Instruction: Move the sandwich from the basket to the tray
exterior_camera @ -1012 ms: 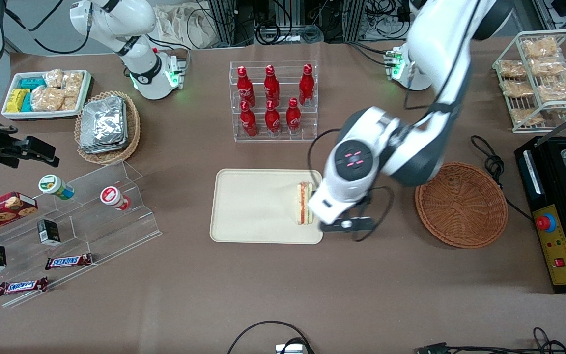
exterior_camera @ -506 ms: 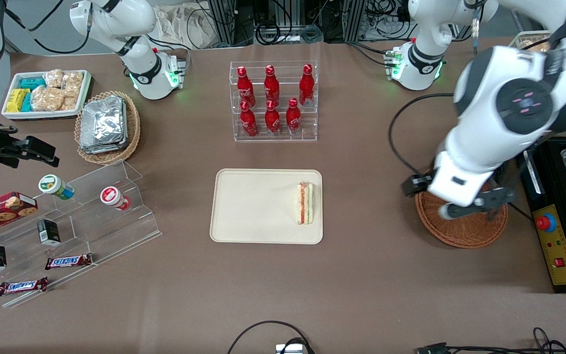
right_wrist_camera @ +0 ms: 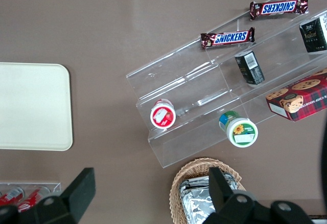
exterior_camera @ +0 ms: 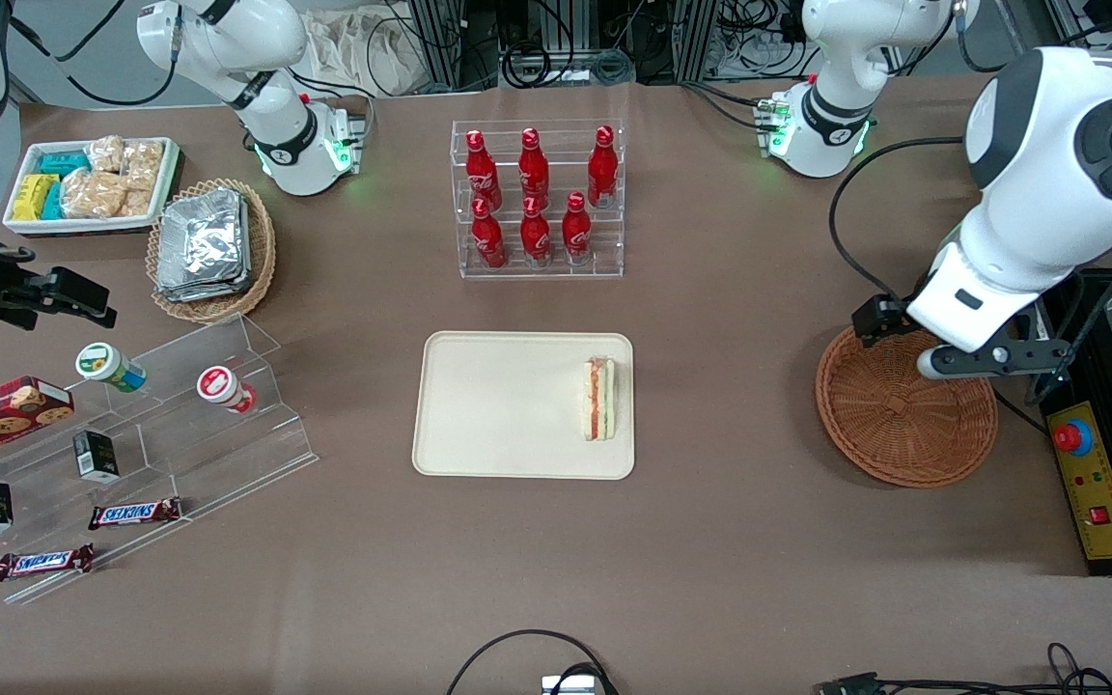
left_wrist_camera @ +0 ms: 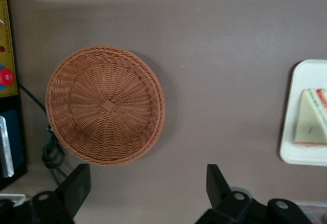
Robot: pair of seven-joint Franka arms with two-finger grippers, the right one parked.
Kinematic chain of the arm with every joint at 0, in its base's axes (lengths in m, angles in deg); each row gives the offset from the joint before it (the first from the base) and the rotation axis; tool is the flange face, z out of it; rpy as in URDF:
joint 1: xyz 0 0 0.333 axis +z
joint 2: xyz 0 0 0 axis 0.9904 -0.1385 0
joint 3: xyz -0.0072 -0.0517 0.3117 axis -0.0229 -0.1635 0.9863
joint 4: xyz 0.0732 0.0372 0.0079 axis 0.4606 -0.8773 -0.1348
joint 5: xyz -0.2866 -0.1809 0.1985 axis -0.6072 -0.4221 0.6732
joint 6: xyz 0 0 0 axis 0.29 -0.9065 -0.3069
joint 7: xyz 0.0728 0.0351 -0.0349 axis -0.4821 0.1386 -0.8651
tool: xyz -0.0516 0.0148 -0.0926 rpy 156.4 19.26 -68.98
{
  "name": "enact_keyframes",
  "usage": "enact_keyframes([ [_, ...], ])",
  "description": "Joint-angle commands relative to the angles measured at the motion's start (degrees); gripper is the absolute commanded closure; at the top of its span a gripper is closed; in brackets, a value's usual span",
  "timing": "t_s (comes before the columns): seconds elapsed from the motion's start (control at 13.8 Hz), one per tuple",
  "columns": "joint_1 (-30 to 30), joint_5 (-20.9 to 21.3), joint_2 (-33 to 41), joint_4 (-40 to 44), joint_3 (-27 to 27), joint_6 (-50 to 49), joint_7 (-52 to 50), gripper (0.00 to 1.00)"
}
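Note:
The sandwich lies flat on the cream tray, close to the tray's edge toward the working arm's end. The reddish-brown wicker basket has nothing in it. My left gripper hangs high above the basket's rim, well apart from the tray. It is open, both black fingers spread wide with only bare table showing between them.
A clear rack of red bottles stands farther from the front camera than the tray. A black appliance with a red button and a coiled cable sit beside the basket. A wire rack of snack bags is near the working arm's base.
The left arm swung away from the tray and now hangs over the basket's rim. The sandwich stays on the tray, where it was a second ago.

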Motion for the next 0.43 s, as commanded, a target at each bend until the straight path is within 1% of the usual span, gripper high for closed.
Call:
enact_keyframes([
  [0.0, 0.7, -1.28, 2.06, -2.41, 2.32, 0.86, 7.26, 0.0],
  [0.07, 1.4, -3.37, 1.8, -1.71, 4.16, 0.86, 11.39, 0.0],
  [0.14, 2.1, -5.13, 1.27, -0.66, 4.53, 0.77, 12.91, 0.0],
  [0.36, 1.84, -4.45, -1.88, 3.64, 4.44, -0.98, 11.61, 0.0],
])
